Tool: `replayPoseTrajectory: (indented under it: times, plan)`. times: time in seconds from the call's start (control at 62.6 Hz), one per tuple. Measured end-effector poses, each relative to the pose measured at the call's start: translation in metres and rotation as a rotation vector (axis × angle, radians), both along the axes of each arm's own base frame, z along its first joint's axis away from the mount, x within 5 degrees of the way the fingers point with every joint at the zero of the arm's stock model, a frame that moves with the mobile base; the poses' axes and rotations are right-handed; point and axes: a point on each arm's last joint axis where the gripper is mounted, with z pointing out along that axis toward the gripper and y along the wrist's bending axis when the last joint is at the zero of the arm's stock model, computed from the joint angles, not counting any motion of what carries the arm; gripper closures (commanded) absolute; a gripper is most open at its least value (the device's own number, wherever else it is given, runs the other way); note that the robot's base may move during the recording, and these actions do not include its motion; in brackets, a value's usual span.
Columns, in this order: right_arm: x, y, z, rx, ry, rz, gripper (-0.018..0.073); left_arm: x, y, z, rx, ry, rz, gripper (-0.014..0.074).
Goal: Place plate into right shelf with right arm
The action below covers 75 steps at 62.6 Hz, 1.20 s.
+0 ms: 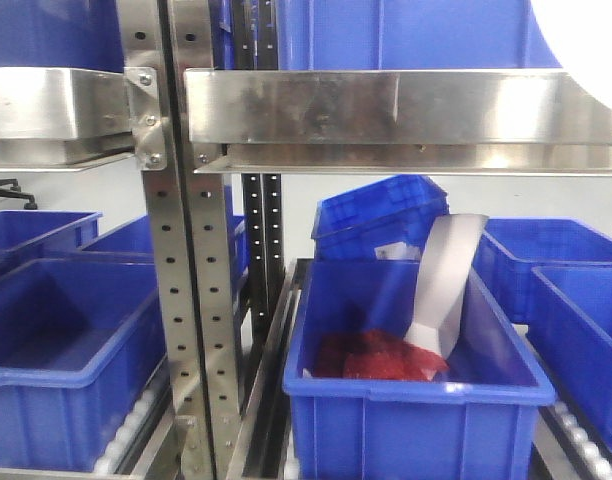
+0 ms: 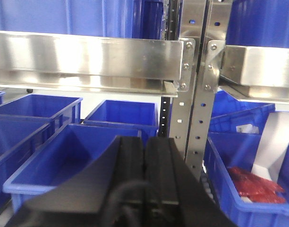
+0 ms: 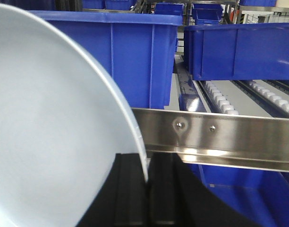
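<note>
1. plate (image 3: 50,132), plain white, fills the left of the right wrist view. the right fingers (image 3: 129,189) pinch its rim, narrow around the edge. it hangs in front of the right shelf (image 3: 220,135), about level with the steel lip and seemingly not past it. a blue crate (image 3: 130,61) stands behind that lip.
2. front view: only an arc of the plate (image 1: 586,30) shows, just above the right shelf's upper tier (image 1: 406,105), near its right end. below that tier, a front crate (image 1: 416,400) holds a red packet (image 1: 376,355) and a pale scoop (image 1: 446,290).
3. left wrist view: the left fingers (image 2: 130,161) are pressed together, holding nothing, left of the right shelf.
4. judgement: grasp and lift look done. crossing the lip, setting the plate down and letting go are left.
</note>
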Motion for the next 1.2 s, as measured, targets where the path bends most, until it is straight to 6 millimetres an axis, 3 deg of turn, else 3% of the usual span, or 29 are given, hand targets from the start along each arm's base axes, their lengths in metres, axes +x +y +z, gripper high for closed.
replayPoseTrajectory:
  times: [1.198]
  plan:
    - [0.0000,0.0000,0.0000,0.000,0.000,0.000,0.0502,0.0000,0.0000,0.0000,0.000,0.000,0.000,0.0724]
